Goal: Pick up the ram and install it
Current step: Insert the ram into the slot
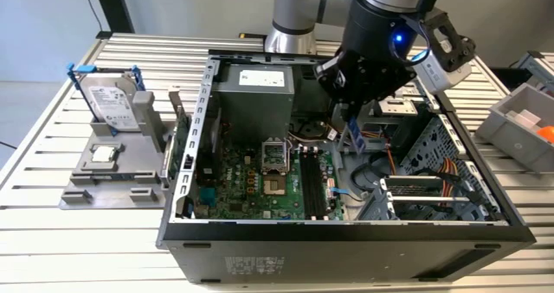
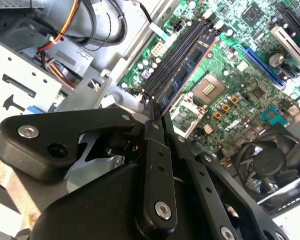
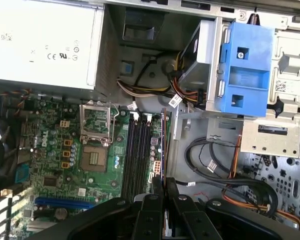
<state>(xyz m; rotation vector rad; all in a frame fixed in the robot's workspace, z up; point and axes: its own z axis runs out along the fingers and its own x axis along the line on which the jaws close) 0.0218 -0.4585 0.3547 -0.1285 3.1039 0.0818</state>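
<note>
My gripper (image 1: pixel 349 117) hangs inside the open computer case (image 1: pixel 346 231), shut on the ram (image 1: pixel 354 134), a thin blue board with dark chips held on edge. In the second wrist view the ram (image 2: pixel 185 70) runs out from the closed fingertips (image 2: pixel 150 114), over and along the black motherboard slots (image 2: pixel 172 60). The first wrist view looks down the ram's (image 3: pixel 163 145) thin edge from the gripper (image 3: pixel 163 181); it lines up just beside the slots (image 3: pixel 136 152), towards the drive cage. The slots (image 1: pixel 313 184) lie below and nearer the case front in the exterior view.
On the exterior view's left, a grey fixture (image 1: pixel 113 189) carries a hard drive (image 1: pixel 113 105) in a blue-tabbed frame and a processor chip (image 1: pixel 104 153). A grey bin (image 1: pixel 519 121) stands on the right. Power supply (image 3: pixel 45 40), blue drive bracket (image 3: pixel 244 75), cables (image 3: pixel 214 160) and fan (image 2: pixel 269 155) crowd the case.
</note>
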